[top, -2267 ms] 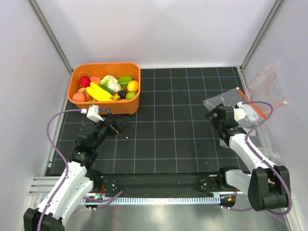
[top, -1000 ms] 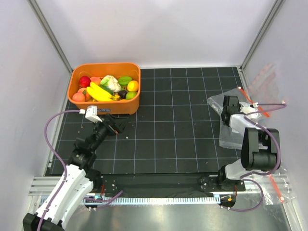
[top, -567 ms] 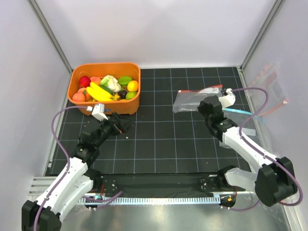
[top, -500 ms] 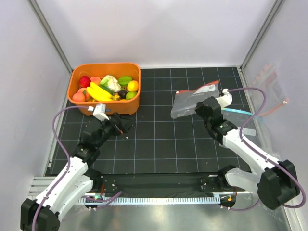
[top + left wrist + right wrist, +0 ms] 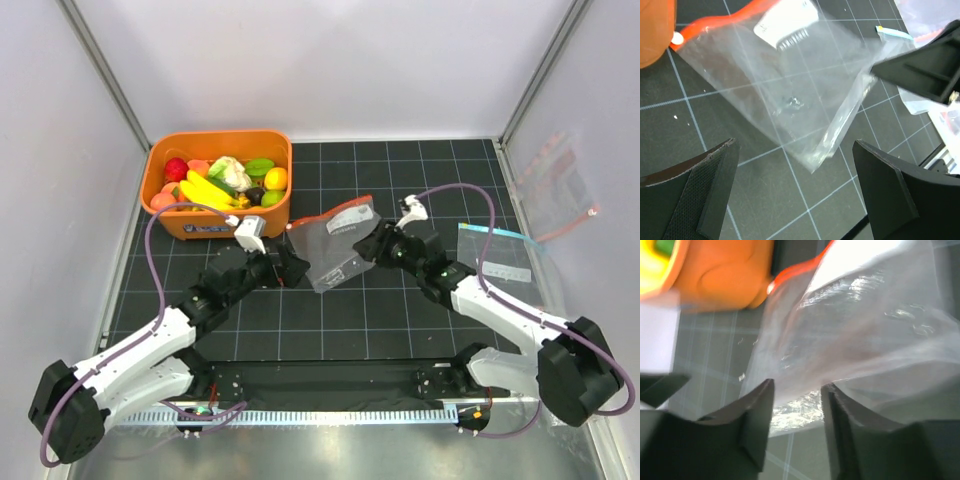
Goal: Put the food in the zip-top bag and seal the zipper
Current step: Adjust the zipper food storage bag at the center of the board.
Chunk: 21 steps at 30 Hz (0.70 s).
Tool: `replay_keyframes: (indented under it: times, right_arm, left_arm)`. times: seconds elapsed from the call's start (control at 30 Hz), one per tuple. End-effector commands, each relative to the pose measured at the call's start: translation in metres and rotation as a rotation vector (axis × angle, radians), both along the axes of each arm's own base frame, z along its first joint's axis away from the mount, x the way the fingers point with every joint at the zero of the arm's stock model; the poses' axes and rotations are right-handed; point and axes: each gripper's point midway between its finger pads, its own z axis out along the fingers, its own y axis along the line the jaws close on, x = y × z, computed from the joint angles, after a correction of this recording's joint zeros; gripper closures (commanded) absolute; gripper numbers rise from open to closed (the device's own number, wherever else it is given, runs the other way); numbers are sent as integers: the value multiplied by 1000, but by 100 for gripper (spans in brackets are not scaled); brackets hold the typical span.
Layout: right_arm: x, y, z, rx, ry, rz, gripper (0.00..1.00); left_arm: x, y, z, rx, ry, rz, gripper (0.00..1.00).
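Clear zip-top bag (image 5: 335, 250) lies between left claw (image 5: 295, 268) and right claw (image 5: 368, 243).

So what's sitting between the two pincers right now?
The zip-top bag fills the stretch between the left pincer and the right pincer. The top view shows this best.

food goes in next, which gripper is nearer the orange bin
Left. The left gripper sits by the near right corner of the orange bin; the right gripper is beyond the zip-top bag.

Zip-top bag (image 5: 335, 255) clear crinkly glossy plastic; bin (image 5: 270, 215) smooth plastic
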Motion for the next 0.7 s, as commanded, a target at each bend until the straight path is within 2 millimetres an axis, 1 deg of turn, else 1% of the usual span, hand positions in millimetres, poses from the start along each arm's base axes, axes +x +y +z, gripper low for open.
replay_keyframes:
  times: [0.0,0.07,0.13,0.17,0.23,0.27,0.37,0.4,0.43,0.47,0.53,0.57,0.67]
  right_arm:
    - [-9,37,40,48,-91,172,42]
    - [-10,31,47,23,-105,159,39]
    - [-6,19,52,-18,-125,103,39]
    - [-6,10,60,-29,-146,71,39]
    - [-3,1,68,-42,-180,23,34]
    - [-6,-4,63,-60,-159,11,34]
    - [-3,-13,62,-77,-139,-42,31]
    - [0,-20,60,-93,-124,-89,29]
    - [5,-34,60,-125,-117,-169,28]
    - [6,-43,60,-155,-102,-211,23]
    - [5,-46,65,-171,-124,-209,22]
    - [4,-43,65,-157,-119,-194,22]
    - [4,-38,56,-119,-86,-201,21]
  left_arm:
    - [9,-2,30,-10,-94,9,0]
    - [9,-1,31,-7,-96,12,0]
    - [9,0,32,-4,-97,15,0]
    - [9,1,32,-1,-95,19,1]
    - [8,3,34,1,-98,23,0]
    - [8,3,35,2,-98,26,0]
    - [7,7,37,3,-105,41,0]
    - [8,9,38,5,-108,51,0]
    - [8,10,37,7,-107,55,0]
    - [8,12,37,9,-107,61,0]
    - [8,13,38,11,-108,68,0]
    - [9,14,36,18,-104,76,0]
    - [12,16,35,30,-96,95,0]
